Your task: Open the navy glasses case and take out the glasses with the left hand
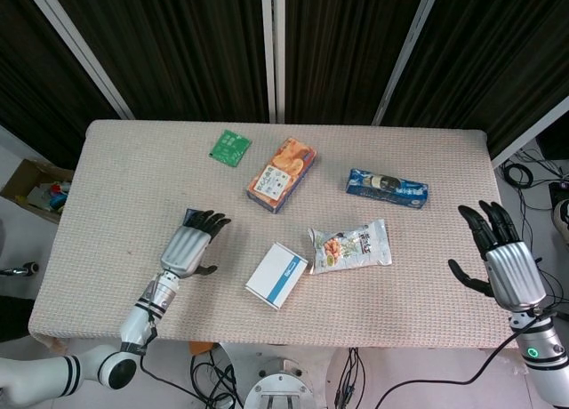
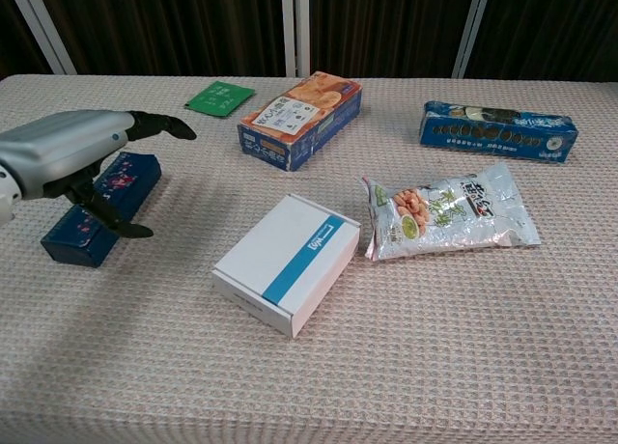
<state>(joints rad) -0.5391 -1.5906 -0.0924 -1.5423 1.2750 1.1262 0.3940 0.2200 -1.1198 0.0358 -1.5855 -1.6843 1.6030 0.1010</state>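
Observation:
The navy glasses case (image 2: 133,177) lies closed near the table's left edge, its floral lid facing up. In the head view only its far corner (image 1: 191,216) shows past my left hand (image 1: 188,249). That hand (image 2: 64,155) hangs low over the case with its fingers stretched out past the far side and the thumb down along the near side. Whether it touches the case I cannot tell. No glasses are visible. My right hand (image 1: 503,258) is off the table's right edge, fingers spread, holding nothing.
A white box with a blue stripe (image 2: 287,263) sits mid-table, a snack bag (image 2: 449,212) to its right. Behind them lie an orange carton (image 2: 301,119), a green packet (image 2: 220,97) and a blue biscuit pack (image 2: 497,130).

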